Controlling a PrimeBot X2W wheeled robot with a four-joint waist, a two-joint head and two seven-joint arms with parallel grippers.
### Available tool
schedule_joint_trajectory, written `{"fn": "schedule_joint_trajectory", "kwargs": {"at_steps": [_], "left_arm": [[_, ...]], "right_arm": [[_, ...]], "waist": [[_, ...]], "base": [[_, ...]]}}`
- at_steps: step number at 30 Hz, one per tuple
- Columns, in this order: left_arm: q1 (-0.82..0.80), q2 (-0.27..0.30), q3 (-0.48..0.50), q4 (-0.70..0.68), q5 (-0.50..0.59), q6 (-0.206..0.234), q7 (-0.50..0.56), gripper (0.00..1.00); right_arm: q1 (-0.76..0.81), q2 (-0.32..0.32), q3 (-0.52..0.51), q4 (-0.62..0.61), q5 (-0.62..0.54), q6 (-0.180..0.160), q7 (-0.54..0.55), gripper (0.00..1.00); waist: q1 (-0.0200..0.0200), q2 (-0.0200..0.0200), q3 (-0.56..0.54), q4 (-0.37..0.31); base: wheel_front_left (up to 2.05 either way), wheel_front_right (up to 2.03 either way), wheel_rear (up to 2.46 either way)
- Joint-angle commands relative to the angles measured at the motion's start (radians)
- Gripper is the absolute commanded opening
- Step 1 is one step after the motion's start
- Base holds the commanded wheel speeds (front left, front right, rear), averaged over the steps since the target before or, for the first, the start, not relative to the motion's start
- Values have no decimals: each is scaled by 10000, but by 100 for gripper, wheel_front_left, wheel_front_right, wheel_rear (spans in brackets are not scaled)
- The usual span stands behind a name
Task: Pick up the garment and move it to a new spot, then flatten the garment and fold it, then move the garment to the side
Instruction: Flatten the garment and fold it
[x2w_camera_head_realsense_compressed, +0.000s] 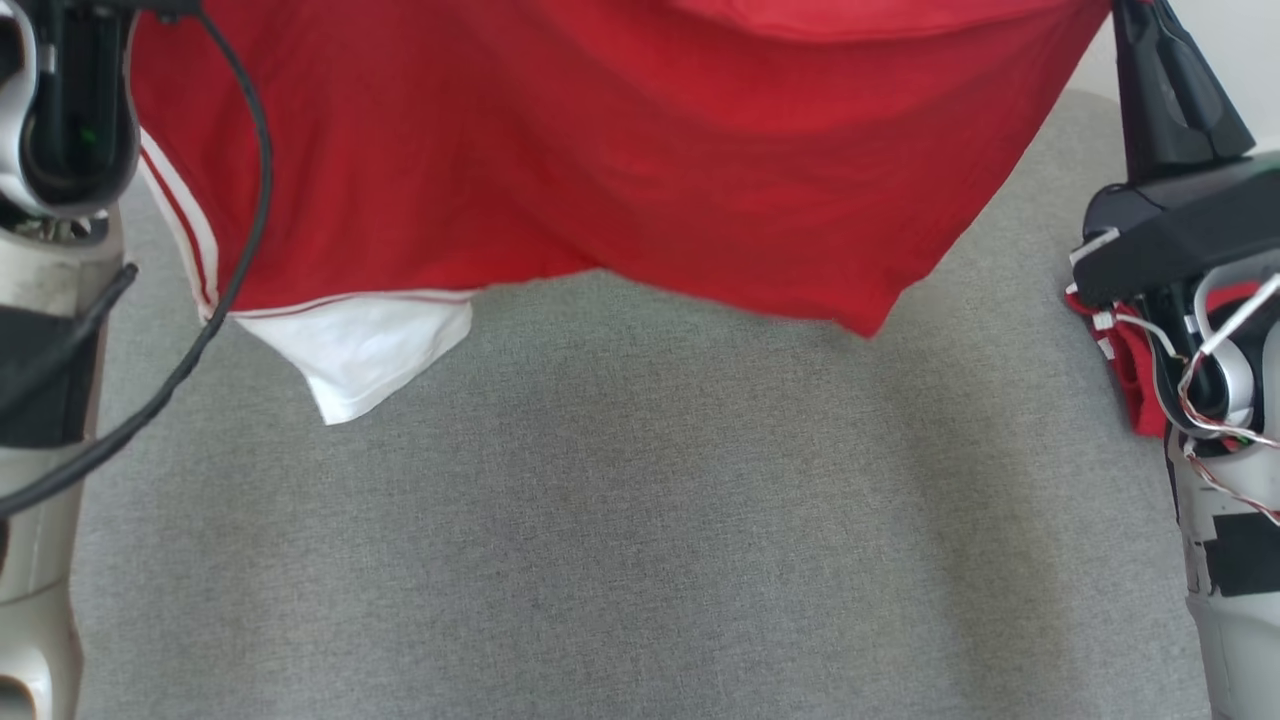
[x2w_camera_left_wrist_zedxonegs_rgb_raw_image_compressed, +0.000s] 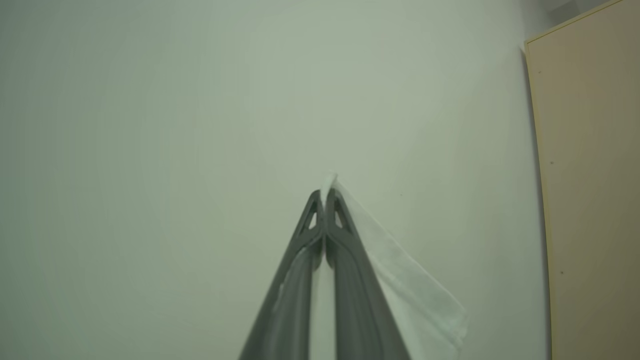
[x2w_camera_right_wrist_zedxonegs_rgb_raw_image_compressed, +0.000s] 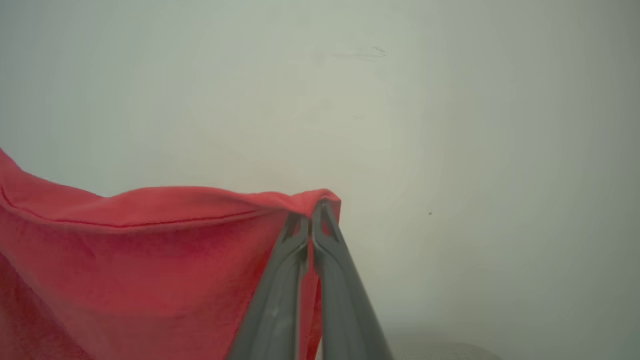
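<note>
Grey woven surface (x2w_camera_head_realsense_compressed: 640, 520) below; beige panel (x2w_camera_left_wrist_zedxonegs_rgb_raw_image_compressed: 590, 175) stands against pale wall (x2w_camera_left_wrist_zedxonegs_rgb_raw_image_compressed: 150, 125).

Pale arms, dark fingers — plenty of wiring.
The left arm (x2w_camera_head_realsense_compressed: 40, 290) is a cream shell with a black band and a thick black cable (x2w_camera_head_realsense_compressed: 265, 170) looping by; the right arm (x2w_camera_head_realsense_compressed: 1230, 640) has a black housing, black patches and red-and-white wires (x2w_camera_head_realsense_compressed: 1190, 385). The left gripper (x2w_camera_left_wrist_zedxonegs_rgb_raw_image_compressed: 324, 197) and right gripper (x2w_camera_right_wrist_zedxonegs_rgb_raw_image_compressed: 312, 210) share tapered grey fingers (x2w_camera_left_wrist_zedxonegs_rgb_raw_image_compressed: 350, 270) with triangular cut-outs near the tips.
</note>
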Motion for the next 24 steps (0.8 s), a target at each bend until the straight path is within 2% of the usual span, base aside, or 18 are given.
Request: {"fn": "schedule_joint_trajectory", "kwargs": {"at_steps": [1, 5, 8, 15, 19, 24], "left_arm": [[-150, 50, -12, 45, -63, -62, 7, 0], [-482, 108, -110, 431, 9, -57, -77, 0], [-913, 290, -167, 804, 471, 38, -340, 0], [-2121, 534, -104, 1369, 1648, 68, -1047, 0], [-2737, 242, 510, 707, 2246, 50, -1124, 0], [-2607, -419, 1309, -698, 3114, -44, -1125, 0]], "right_arm": [[-152, 44, 52, 4, 1, -21, -11, 0], [-477, 126, 316, 257, 89, -21, -44, 0], [-980, 161, 549, 702, 162, -21, -90, 0], [-2735, 566, 676, 2663, -367, -21, -1152, 0], [-3800, 840, 375, 3679, -1067, -21, -2285, 0], [-4748, 1058, -365, 4417, -2083, -21, -3794, 0]], "waist": [[-1, -1, 72, -25], [-1, -1, 351, -119], [-1, -1, 661, -227], [-1, -1, 1620, -627], [-1, -1, 2189, -728], [-1, -1, 2719, -564]], "base": [[0, 0, 0], [0, 0, 0], [0, 0, 0], [0, 0, 0], [0, 0, 0], [0, 0, 0]]}}
